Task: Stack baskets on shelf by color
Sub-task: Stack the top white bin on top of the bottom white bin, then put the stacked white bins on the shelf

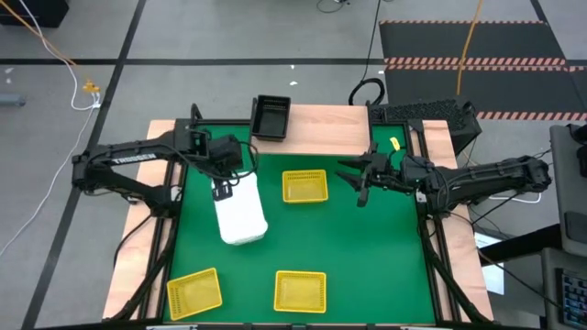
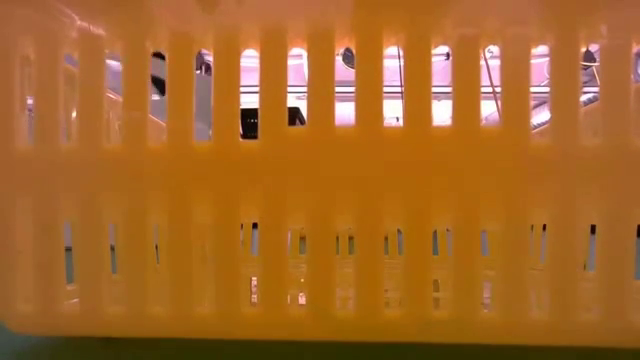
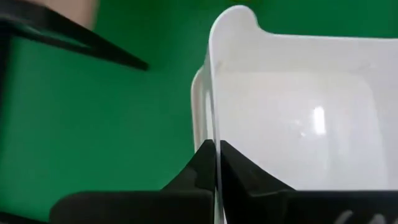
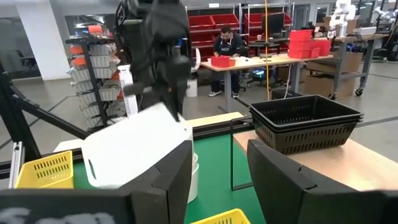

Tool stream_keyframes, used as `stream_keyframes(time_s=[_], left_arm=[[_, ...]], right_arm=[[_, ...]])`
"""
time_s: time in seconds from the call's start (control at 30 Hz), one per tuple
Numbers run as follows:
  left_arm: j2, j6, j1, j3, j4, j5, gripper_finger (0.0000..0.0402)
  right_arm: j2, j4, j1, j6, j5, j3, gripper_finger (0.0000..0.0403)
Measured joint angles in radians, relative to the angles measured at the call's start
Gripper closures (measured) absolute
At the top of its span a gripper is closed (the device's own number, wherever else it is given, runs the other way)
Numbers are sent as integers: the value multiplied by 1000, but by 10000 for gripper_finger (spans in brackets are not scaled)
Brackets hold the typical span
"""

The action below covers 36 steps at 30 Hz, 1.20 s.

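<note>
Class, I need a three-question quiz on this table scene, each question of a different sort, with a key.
1. True or false: the left gripper has its jaws shut on the rim of a white basket.
2. How many yellow baskets lie on the green mat?
3. The black baskets sit on: A) the mat, B) the wooden shelf, C) a yellow basket.

Key: 1 true; 2 three; 3 B.
</note>
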Motion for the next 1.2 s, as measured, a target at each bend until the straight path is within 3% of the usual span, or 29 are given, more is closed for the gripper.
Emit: stream_keyframes(time_s=[0.2, 0.4, 0.8, 0.97, 1.2], left_arm=[[-10, -10, 0, -165, 59, 3, 390], [-9, -63, -1, -251, 65, 9, 371], [-92, -214, -48, -142, 50, 47, 298], [-135, -336, -144, -83, 85, 100, 285], [-95, -447, -390, -157, 357, 93, 284]], right_arm=[[0, 4, 0, 0, 0, 0, 255], [0, 13, 0, 0, 0, 0, 255], [0, 11, 2, 8, 0, 0, 255], [0, -2, 2, 3, 0, 0, 255], [0, -2, 2, 16, -1, 0, 255]])
